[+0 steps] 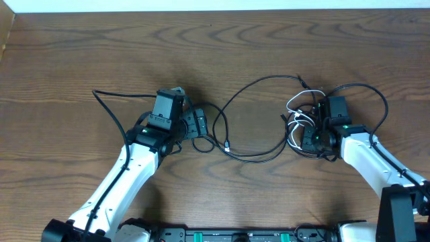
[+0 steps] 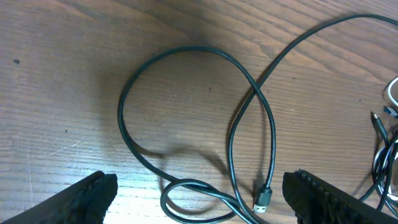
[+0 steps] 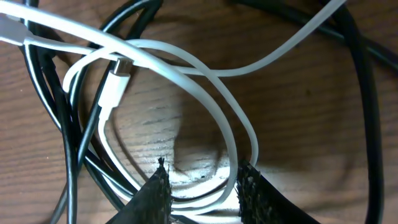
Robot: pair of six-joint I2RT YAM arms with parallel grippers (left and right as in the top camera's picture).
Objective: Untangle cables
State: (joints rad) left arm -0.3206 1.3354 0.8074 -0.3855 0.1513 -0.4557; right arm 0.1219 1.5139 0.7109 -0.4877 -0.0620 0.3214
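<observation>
The left fingers (image 2: 87, 199) stand spread wide and released, holding nothing. Between them on the wooden worktop (image 2: 56, 93) lies a thin black cable (image 2: 186, 50). It is bent into 1 large loop that crosses itself, and its small plug (image 2: 263, 200) lies near one finger.

The right fingers (image 3: 155, 196) are partly closed, straddling strands of the white cable (image 3: 186, 68) down at the worktop. A gap shows on either side of the strands, so whether they pinch the cable cannot be told. The white cable coils in several loops, and its white plug (image 3: 115, 84) lies among them. Thin black cords (image 3: 360, 93) run around and through these loops.

From overhead, this bunch sits on the right of the worktop at the right arm's tip. The long black cable arcs from it across the centre to the left fingers.
</observation>
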